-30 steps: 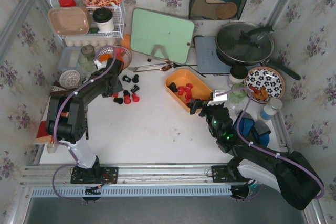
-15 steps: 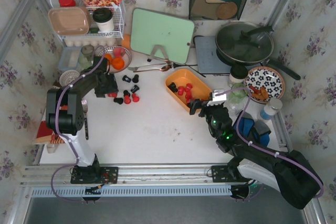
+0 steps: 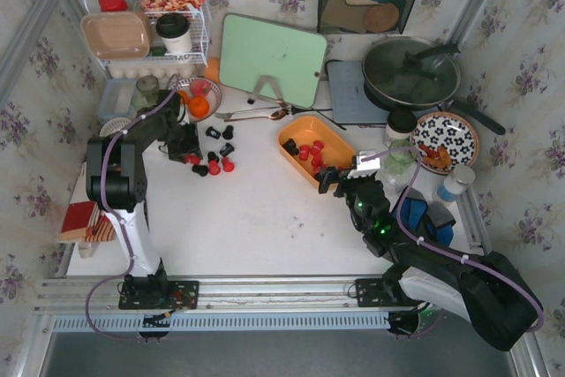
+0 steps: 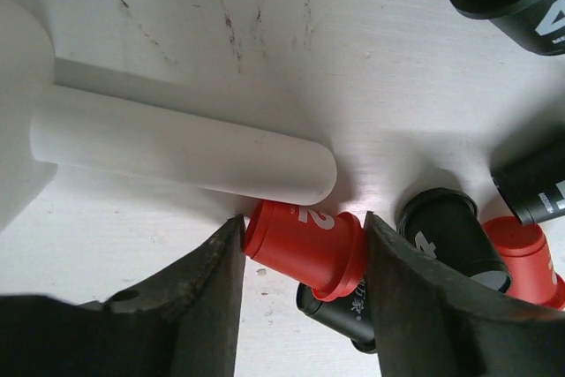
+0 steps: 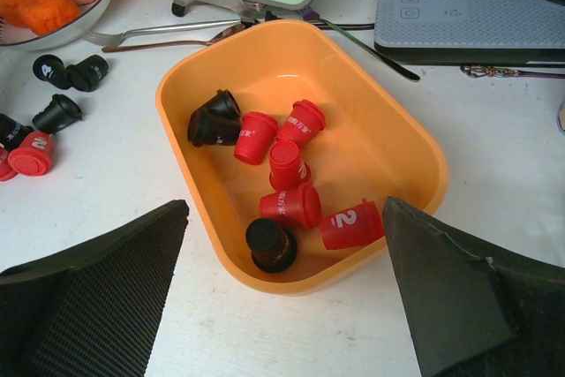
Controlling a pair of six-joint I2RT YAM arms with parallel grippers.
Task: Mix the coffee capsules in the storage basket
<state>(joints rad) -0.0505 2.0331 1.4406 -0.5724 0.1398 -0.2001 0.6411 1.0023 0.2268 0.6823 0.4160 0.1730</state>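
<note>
The orange storage basket sits mid-table and holds several red capsules and three black ones. In the right wrist view the basket lies just ahead of my right gripper, whose jaws are wide open and empty over its near rim; the right gripper also shows in the top view. Loose red and black capsules lie on the table left of the basket. My left gripper is down among them, with its jaws touching both ends of a red capsule that lies on its side over a black one.
A white round handle lies just beyond the held capsule. A bowl of oranges, a spoon and a green cutting board stand behind. A hob with a pan, a floral plate and a wire rack ring the table.
My left gripper has turned and come down onto the loose capsules. The right arm has not moved.
</note>
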